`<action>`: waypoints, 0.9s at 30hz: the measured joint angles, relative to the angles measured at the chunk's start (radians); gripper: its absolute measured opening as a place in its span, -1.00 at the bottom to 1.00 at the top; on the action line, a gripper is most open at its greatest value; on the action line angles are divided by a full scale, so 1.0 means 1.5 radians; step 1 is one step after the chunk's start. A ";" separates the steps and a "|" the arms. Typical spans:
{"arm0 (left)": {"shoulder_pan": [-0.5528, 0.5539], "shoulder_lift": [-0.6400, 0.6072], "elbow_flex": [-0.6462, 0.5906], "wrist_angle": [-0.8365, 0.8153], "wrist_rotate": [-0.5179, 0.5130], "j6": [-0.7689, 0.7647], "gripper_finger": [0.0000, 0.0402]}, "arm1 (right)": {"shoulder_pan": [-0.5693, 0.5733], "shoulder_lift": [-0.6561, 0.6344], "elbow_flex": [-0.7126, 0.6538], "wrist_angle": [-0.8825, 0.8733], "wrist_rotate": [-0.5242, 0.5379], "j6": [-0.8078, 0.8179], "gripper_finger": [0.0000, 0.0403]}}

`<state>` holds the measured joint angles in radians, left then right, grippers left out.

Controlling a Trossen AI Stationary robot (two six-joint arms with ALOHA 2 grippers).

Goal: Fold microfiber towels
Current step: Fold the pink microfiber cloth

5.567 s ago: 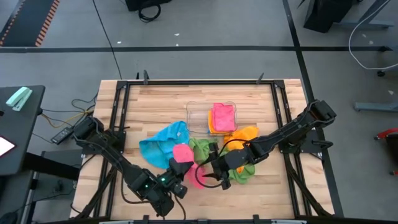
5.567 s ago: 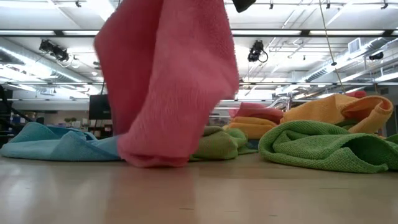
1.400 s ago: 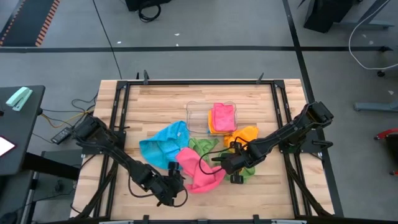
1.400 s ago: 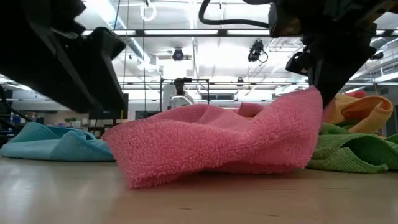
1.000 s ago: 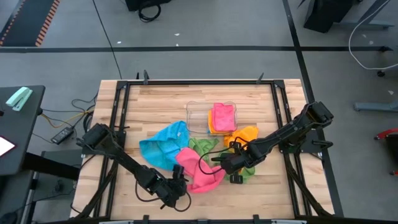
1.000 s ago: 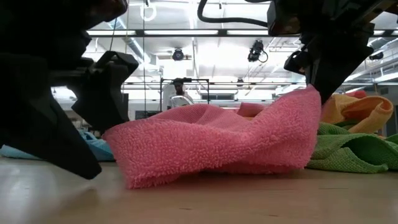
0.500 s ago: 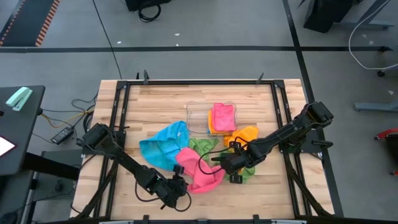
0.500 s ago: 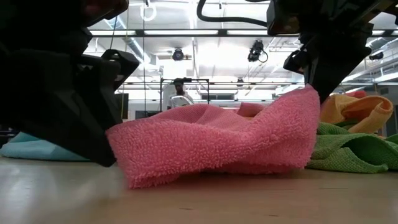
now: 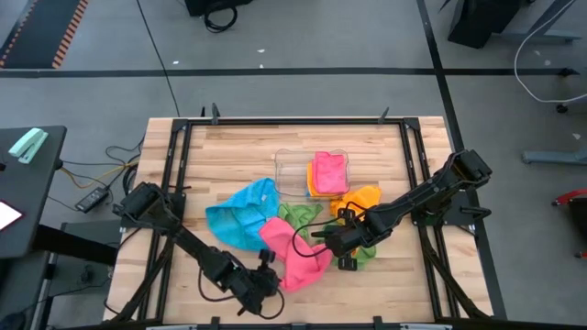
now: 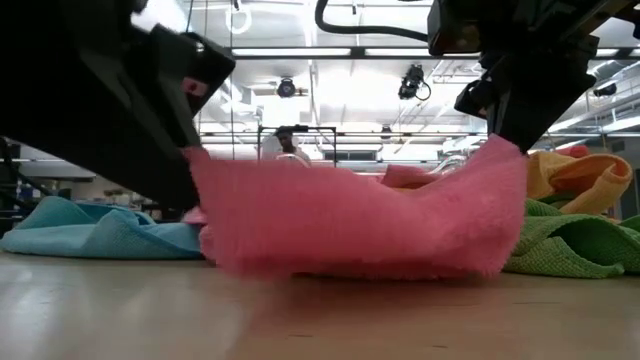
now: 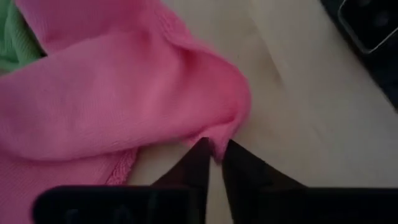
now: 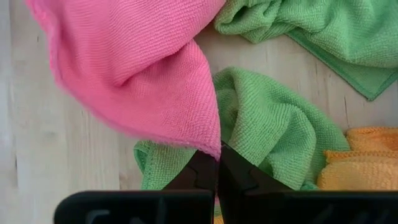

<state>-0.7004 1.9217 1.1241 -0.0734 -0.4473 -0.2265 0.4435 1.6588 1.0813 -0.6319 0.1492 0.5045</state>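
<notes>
Stretching between the two grippers, the pink towel [image 9: 293, 255] hangs in a shallow sag just above the wooden table [image 9: 229, 156], its long axis running from the left gripper [image 9: 267, 271] up and across to the right gripper [image 9: 330, 244]. Seen from the clear tray [image 9: 298, 170], the towel sits toward the near edge of the table, well apart from the tray. In the low view the towel [image 10: 360, 225] spans about the middle half of the width, one end pulled up at each arm and the lower hem skimming the boards.

The left gripper [image 11: 213, 155] has its fingers nearly closed, pinching a small fold at one corner of the pink towel [image 11: 118, 93]. The right gripper [image 12: 217, 163] is clenched tight on the opposite corner of the same towel [image 12: 143, 68].

Beside the pink towel, on the side nearer the tray, lies a crumpled blue towel [image 9: 240, 213]. Green towels [image 12: 280, 124] are bunched under and around the right gripper, and an orange towel [image 9: 362, 197] lies between them and the tray. Inside the tray rests a folded stack [image 9: 327, 174], pink on top of orange.
</notes>
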 joint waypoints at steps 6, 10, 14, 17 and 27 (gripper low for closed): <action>0.002 0.002 0.001 -0.003 0.000 0.002 -0.22 | 0.000 0.000 0.000 0.005 0.000 0.000 -0.96; 0.002 0.014 0.001 -0.002 0.013 0.009 -0.01 | 0.000 0.000 0.000 0.007 0.000 0.000 -0.96; 0.002 0.028 0.001 0.008 0.018 0.037 0.02 | 0.000 0.000 0.000 0.009 0.000 0.000 -0.96; 0.002 0.040 0.000 0.018 0.017 0.055 -0.05 | 0.000 0.000 0.000 0.016 0.000 -0.001 -0.96; 0.010 0.046 0.000 0.048 0.010 0.073 -0.47 | 0.000 0.000 0.000 0.025 0.000 -0.005 -0.96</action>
<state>-0.6861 1.9900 1.1248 -0.0014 -0.4322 -0.1166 0.4435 1.6588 1.0817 -0.5947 0.1490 0.4976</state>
